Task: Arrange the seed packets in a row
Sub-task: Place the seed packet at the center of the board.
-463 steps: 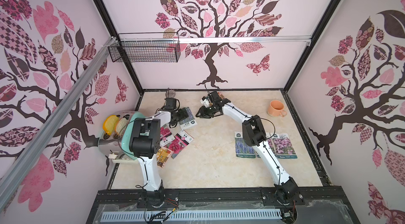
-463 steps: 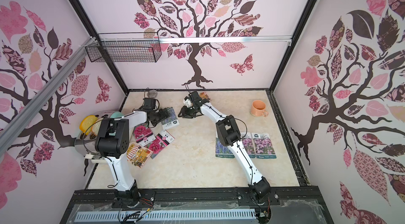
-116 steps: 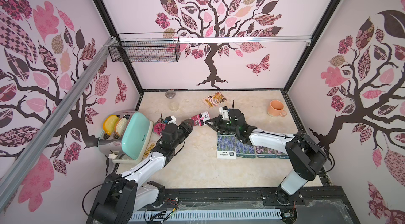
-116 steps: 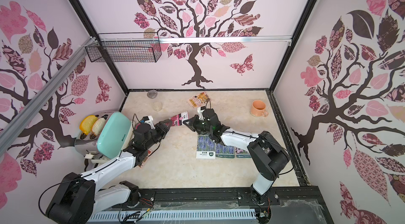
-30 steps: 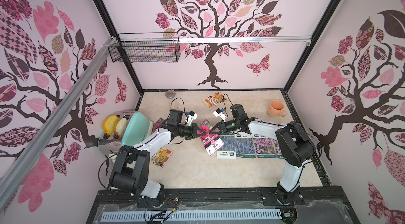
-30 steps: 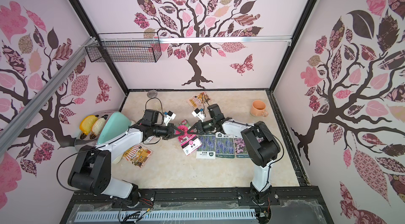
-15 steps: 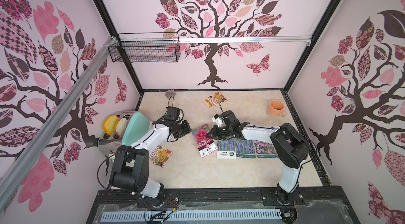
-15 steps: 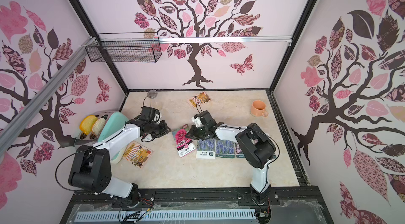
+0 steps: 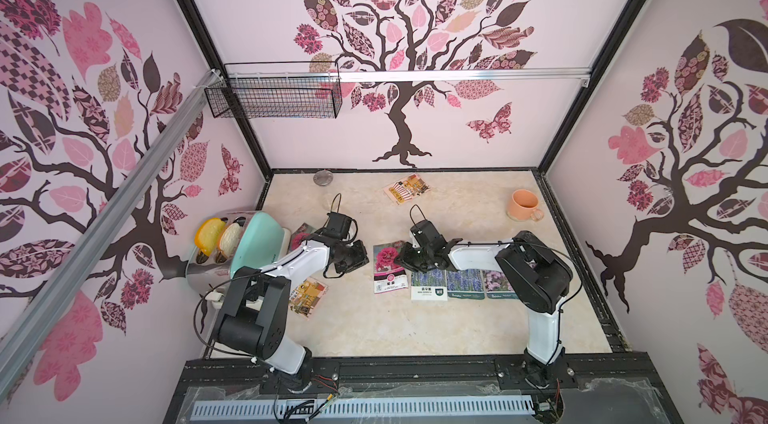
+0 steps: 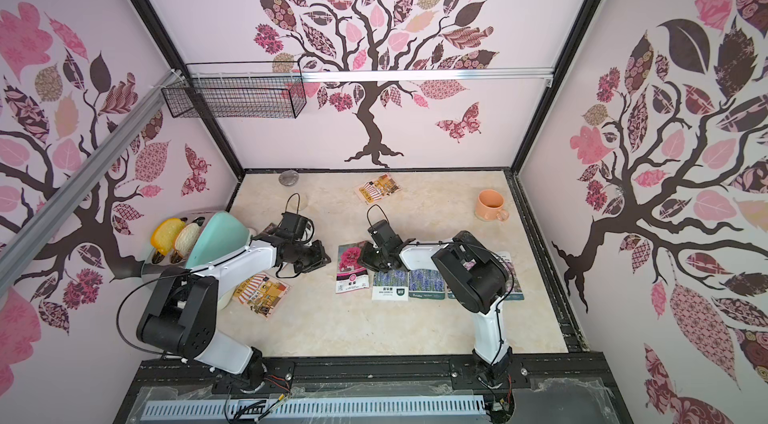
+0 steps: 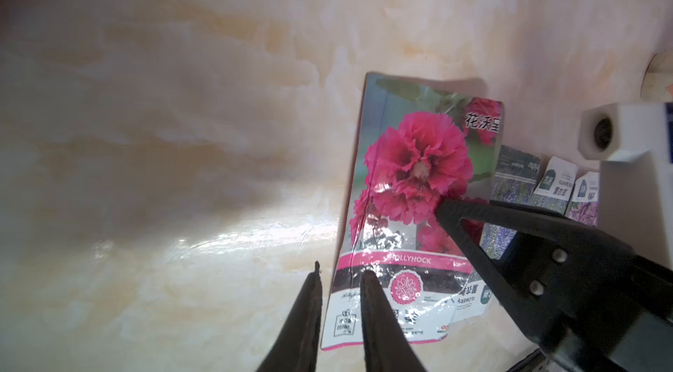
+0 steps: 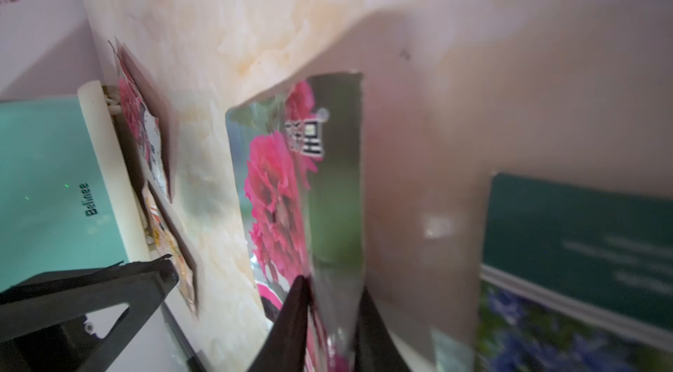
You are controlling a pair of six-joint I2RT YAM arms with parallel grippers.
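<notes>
Visible in both top views: five glossy rectangular seed packets in a row, flat on the pale marbled tabletop (image 9: 415, 339). From the left arm's end: red hollyhock packet (image 9: 388, 272), lavender packet with a white foot (image 9: 429, 287), second lavender packet (image 9: 463, 283), two pink-purple packets (image 9: 492, 283) partly under the right arm. Shown from above: an orange cartoon packet (image 9: 407, 188) near the back wall, a second orange packet (image 9: 309, 297) beside the left arm, a peach mug (image 9: 521, 204).

Legible only in the left wrist view: HOLLYHOCK on a pink band, with glare and creases across shiny film. Left gripper (image 11: 397, 239) just beside that packet's long edge away from the row, thin black tapered fingers moderately parted, gripping nothing.

Right gripper (image 12: 236, 272) at the opposite edge, near the lavender packets, fingers parted over that edge, holding nothing; one fingertip at the packet's rim, contact unclear through blur. Caught only in the right wrist view: small lettering on a smooth mint-green lid (image 12: 43, 188).
</notes>
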